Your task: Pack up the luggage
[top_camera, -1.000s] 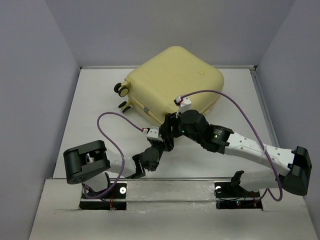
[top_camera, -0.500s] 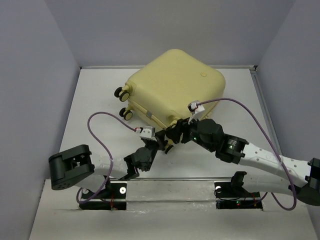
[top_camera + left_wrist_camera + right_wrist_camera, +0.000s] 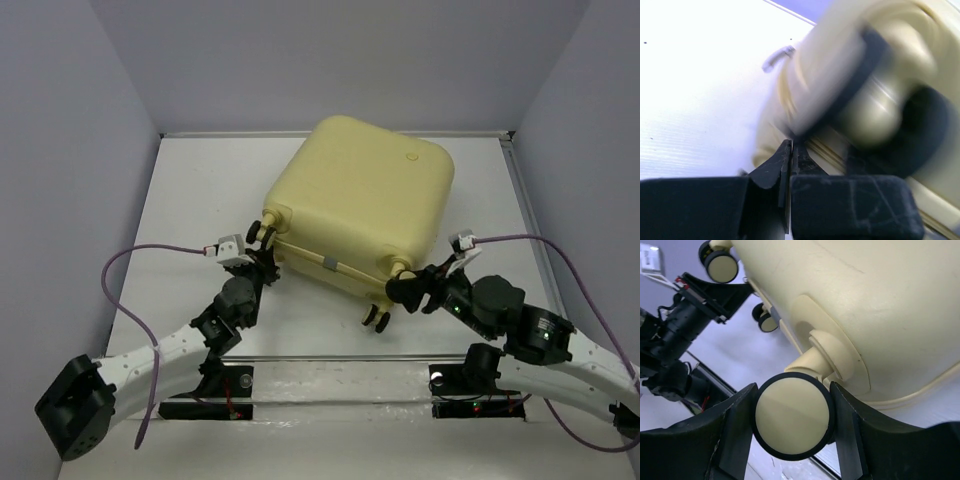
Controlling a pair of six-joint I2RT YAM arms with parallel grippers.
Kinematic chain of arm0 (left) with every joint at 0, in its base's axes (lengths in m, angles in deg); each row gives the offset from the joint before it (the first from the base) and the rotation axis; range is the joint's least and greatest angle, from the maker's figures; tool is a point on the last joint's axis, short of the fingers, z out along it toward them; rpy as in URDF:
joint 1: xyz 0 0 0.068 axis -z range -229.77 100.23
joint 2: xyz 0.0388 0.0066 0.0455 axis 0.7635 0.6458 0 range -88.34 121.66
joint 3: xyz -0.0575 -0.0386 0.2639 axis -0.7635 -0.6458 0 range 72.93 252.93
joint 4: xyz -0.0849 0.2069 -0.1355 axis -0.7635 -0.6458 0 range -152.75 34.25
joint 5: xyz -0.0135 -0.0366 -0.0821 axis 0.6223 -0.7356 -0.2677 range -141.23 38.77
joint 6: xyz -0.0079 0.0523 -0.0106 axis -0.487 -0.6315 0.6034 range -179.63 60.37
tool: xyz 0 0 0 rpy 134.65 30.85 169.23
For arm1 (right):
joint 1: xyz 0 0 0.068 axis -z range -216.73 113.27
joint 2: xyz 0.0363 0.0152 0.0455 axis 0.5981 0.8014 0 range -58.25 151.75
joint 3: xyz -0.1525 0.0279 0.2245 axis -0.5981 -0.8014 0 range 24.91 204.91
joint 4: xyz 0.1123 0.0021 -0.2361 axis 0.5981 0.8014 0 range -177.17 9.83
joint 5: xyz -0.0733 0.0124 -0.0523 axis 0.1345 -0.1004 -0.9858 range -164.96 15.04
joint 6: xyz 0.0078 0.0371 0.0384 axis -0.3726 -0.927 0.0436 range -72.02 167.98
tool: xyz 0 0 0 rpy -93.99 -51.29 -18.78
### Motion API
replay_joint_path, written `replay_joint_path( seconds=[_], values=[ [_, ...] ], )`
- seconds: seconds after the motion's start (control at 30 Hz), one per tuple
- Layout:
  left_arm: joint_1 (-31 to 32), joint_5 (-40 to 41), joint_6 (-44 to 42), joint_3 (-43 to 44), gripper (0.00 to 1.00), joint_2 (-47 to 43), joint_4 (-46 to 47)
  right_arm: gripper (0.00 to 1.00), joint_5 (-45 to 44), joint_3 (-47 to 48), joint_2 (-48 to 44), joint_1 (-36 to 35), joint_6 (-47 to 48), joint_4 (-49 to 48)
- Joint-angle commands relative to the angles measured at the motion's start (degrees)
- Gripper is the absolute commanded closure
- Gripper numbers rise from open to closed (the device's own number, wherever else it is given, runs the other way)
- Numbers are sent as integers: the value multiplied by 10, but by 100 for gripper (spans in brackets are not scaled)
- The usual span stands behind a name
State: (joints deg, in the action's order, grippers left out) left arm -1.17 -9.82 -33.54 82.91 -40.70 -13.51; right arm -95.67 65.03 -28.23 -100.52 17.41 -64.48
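Between left gripper (image 3: pixel 263 260) and right gripper (image 3: pixel 399 291), the closed luggage (image 3: pixel 360 195).

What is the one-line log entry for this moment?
pale yellow suitcase: closed, wheels toward arms | left gripper: shut, by blurred caster | right gripper: shut on caster wheel

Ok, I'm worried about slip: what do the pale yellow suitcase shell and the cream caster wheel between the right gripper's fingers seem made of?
Pale yellow suitcase shell: likely moulded plastic, satin; soft highlights, seamless rounded corners. Cream caster wheel: smooth plastic face, matte black rim, possibly rubber.
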Motion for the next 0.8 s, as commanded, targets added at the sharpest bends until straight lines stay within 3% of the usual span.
replay_joint_path(
  seconds=[0.0, 0.23, 0.37, 0.5, 0.53, 0.77],
  values=[
    [-114, 114, 33, 43, 94, -56, -51, 93, -114, 30, -134, -1, -37, 53],
    [-167, 101, 100, 60, 94, -64, -145, 93, -144, 39, -78, -1, -41, 121],
    [-219, 58, 98, 51, 94, -97, -160, 93, -176, 35, -59, -1, -40, 128],
    [-340, -83, 72, 69, 94, -104, -155, 93, -216, 37, -65, -1, -36, 147],
    [-347, -132, 66, 66, 94, -106, -147, 93, -235, 38, -66, -1, -34, 155],
    [-353, -266, 96, 31, 94, -140, -143, 93, -332, 63, -11, -1, -30, 183]
  ],
)
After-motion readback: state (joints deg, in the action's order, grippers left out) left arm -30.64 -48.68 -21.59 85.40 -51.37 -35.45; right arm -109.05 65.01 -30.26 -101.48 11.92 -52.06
